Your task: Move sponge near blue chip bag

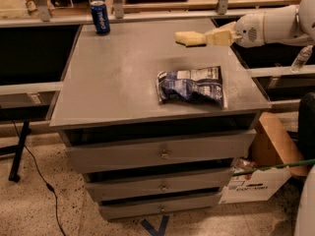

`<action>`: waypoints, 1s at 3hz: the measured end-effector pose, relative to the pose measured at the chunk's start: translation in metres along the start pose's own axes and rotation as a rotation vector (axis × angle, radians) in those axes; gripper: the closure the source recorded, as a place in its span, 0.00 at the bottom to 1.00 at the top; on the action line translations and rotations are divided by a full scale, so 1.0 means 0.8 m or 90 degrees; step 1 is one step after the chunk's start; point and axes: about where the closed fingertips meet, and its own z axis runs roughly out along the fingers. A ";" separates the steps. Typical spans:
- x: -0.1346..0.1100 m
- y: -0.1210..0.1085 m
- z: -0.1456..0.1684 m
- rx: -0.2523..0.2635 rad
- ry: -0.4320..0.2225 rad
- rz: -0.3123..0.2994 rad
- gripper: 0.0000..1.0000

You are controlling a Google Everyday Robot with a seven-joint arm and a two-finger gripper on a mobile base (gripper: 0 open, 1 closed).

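Observation:
The sponge point(189, 38), a small pale yellow block, is held at its right end by my gripper point(205, 37), which reaches in from the right and is opening. The sponge hangs a little above the grey table top point(113, 82), over the far right part. The blue chip bag point(191, 86), wrinkly dark blue and white foil, lies flat on the table near the front right corner, just in front of and below the sponge. The two are apart.
A blue soda can point(100, 17) stands upright at the table's far left corner. The table is a cabinet with drawers point(162, 154) below. A cardboard box point(256, 181) sits on the floor at the right. A clear bottle point(300, 58) is at the far right.

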 end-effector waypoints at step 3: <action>0.036 0.076 -0.024 -0.175 0.038 0.001 0.13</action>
